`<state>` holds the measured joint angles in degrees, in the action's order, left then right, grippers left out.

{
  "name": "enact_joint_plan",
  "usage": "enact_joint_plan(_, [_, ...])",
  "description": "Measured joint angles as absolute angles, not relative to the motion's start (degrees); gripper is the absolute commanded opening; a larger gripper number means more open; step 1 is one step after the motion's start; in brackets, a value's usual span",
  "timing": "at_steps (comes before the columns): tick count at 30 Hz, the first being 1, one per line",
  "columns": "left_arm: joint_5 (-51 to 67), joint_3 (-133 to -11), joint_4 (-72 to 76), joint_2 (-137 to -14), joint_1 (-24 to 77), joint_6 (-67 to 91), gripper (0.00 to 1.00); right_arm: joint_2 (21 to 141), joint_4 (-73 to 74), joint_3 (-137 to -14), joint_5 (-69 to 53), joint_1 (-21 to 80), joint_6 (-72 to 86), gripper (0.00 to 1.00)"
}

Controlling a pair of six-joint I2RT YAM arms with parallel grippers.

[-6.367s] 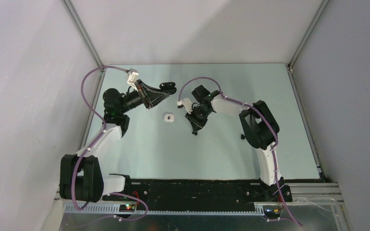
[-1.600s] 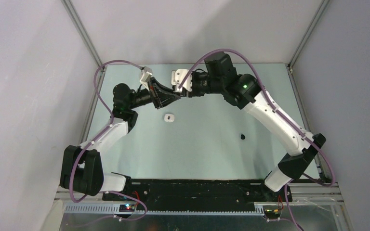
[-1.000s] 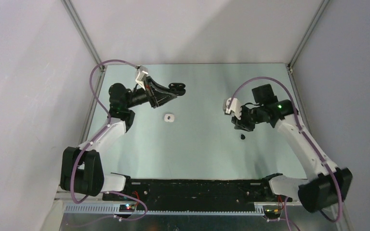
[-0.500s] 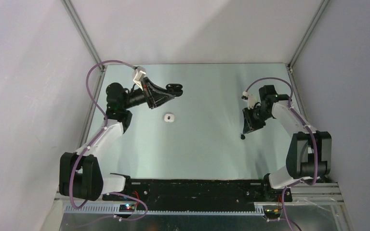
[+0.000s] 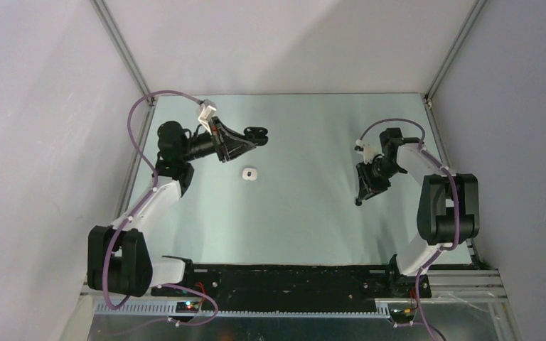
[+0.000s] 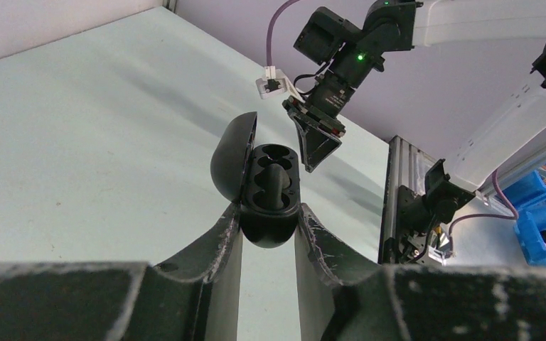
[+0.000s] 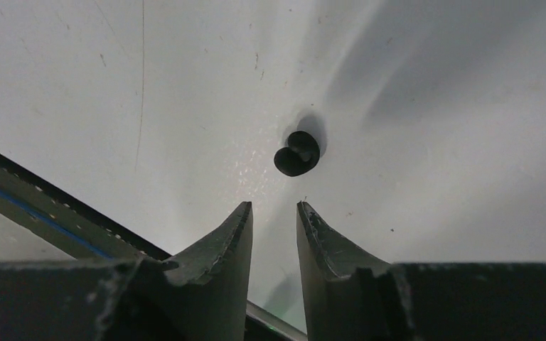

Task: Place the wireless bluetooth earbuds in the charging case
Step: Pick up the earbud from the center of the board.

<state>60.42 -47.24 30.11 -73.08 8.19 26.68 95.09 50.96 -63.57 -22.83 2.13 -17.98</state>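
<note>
The left pincer (image 6: 269, 217) is clamped on an open black case (image 6: 266, 177), held off the bench (image 5: 291, 227) with its lid tipped back. The right pincer (image 7: 274, 209), its fingers a narrow gap apart and empty, points down just short of a black earbud (image 7: 297, 153) lying on the bench. A white case (image 5: 249, 173) lies near the left arm.

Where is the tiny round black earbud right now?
The tiny black earbud lies on the pale table on the right side, just past the tips of the right gripper, not touching them, far from the black charging case in the left gripper.
</note>
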Motion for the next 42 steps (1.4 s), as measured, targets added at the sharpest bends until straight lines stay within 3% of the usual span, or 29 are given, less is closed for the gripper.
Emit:
enact_joint_plan(6, [60.2,-47.2,29.0,-73.1,8.2,26.3,0.00,95.8,52.4,-63.8,-23.7,3.4,-32.0,0.49])
enact_joint_plan(15, [60.1,-47.2,28.3,-73.1,8.1,25.4,0.00,95.5,52.7,-64.1,-23.5,9.1,-53.8,0.60])
enact_joint_plan(27, [59.4,-47.2,27.1,-71.1,8.1,25.3,0.00,96.6,51.7,-64.0,-18.8,11.5,-73.5,0.59])
enact_joint_plan(42, [58.7,-47.3,26.1,-70.8,8.1,24.8,0.00,100.9,51.4,-64.0,-17.1,13.7,-78.7,0.50])
